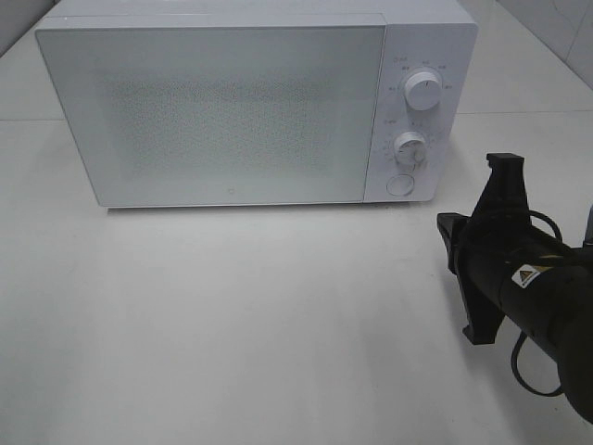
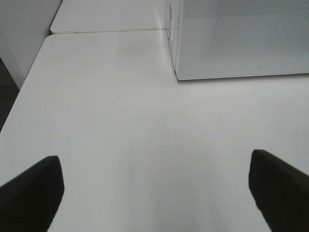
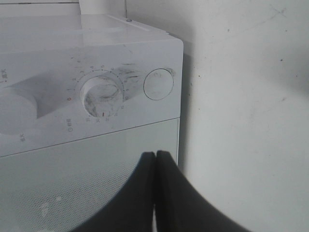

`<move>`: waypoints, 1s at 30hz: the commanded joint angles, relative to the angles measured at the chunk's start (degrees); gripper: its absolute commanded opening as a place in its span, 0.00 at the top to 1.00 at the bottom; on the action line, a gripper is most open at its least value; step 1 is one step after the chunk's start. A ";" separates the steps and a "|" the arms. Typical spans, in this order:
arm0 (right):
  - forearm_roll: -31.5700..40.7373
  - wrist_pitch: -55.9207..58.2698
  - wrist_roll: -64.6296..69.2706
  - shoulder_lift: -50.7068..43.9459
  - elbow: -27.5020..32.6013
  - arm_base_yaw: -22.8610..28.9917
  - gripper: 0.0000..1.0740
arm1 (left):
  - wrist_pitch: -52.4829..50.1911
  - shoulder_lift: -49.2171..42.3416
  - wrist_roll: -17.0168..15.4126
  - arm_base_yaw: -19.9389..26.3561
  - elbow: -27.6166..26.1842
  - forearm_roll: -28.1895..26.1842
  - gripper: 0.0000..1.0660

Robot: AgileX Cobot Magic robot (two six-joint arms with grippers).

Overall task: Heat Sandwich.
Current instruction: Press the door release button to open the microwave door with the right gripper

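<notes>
Right hand [image 3: 155,154] pinched closed, empty, facing microwave [image 1: 222,111] round button [image 3: 158,84]; next, press it squarely; left hand [image 2: 154,164] gapes empty

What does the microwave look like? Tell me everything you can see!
The microwave is a white box with a glossy look. Its wide door, speckled with tiny dots, is shut. On the panel beside the door sit two round knobs, the upper knob and the lower knob, with a round button below. It stands upright on the white table; nothing else is seen touching it.
</notes>
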 commanded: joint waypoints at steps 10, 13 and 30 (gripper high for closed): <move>-8.94 4.53 1.89 5.44 -7.33 -5.73 1.00 | -0.17 -1.49 0.11 0.11 0.17 -0.17 0.08; -9.91 5.39 2.81 7.39 -9.63 -7.22 1.00 | -0.17 -1.49 0.11 0.11 0.17 -0.17 0.08; -17.13 12.83 2.98 16.50 -22.23 -15.81 1.00 | -0.17 -1.49 0.11 0.11 0.17 -0.17 0.08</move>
